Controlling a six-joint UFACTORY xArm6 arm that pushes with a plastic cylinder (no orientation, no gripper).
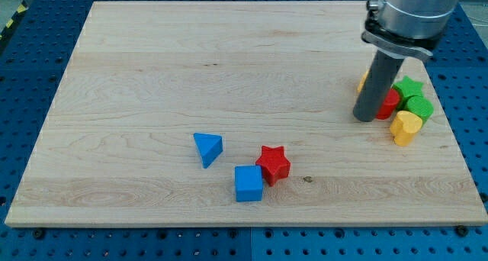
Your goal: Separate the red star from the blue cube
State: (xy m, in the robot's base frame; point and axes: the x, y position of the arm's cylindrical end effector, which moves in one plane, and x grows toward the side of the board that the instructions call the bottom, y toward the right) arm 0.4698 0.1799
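Observation:
The red star point(274, 164) lies near the view's bottom centre of the wooden board point(152, 78). The blue cube point(248, 183) sits just below and left of it, touching it at a corner. My tip point(365, 117) is at the view's right, far from both, pressed against the left side of a cluster of blocks.
A blue triangle point(208, 148) lies left of the star and cube. At the right edge a cluster holds a green star point(408, 86), a green block point(418, 107), a yellow heart-like block point(406, 127), a red block point(390, 103) and a partly hidden yellow block point(362, 82).

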